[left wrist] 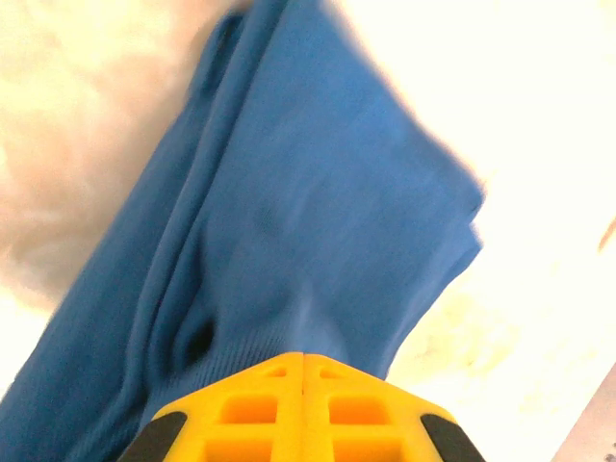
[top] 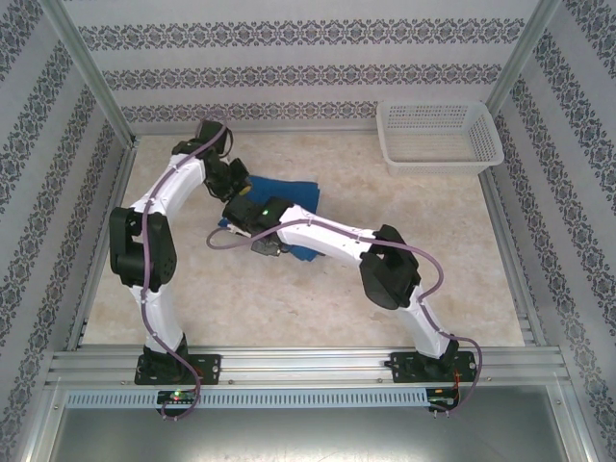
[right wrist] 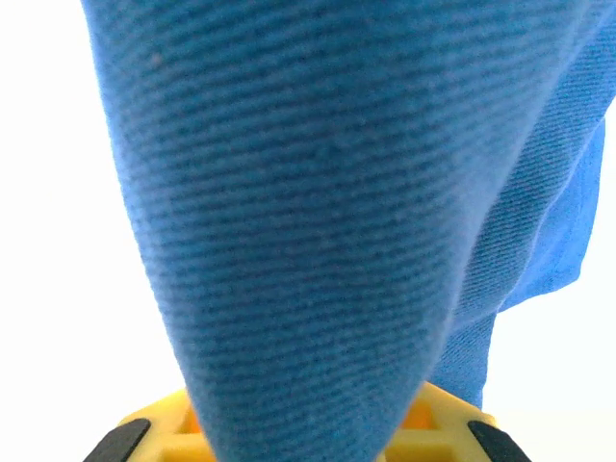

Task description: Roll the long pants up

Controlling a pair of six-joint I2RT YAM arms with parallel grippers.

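We see the left gripper (left wrist: 303,358) with its yellow fingers pressed together, pinching an edge of the long pants (left wrist: 289,192). Our right gripper (right wrist: 298,433) clamps a fold of the same blue cloth. The pants lie bunched at the middle of the table (top: 289,308), under both wrists, well apart from the white basket (top: 438,135).
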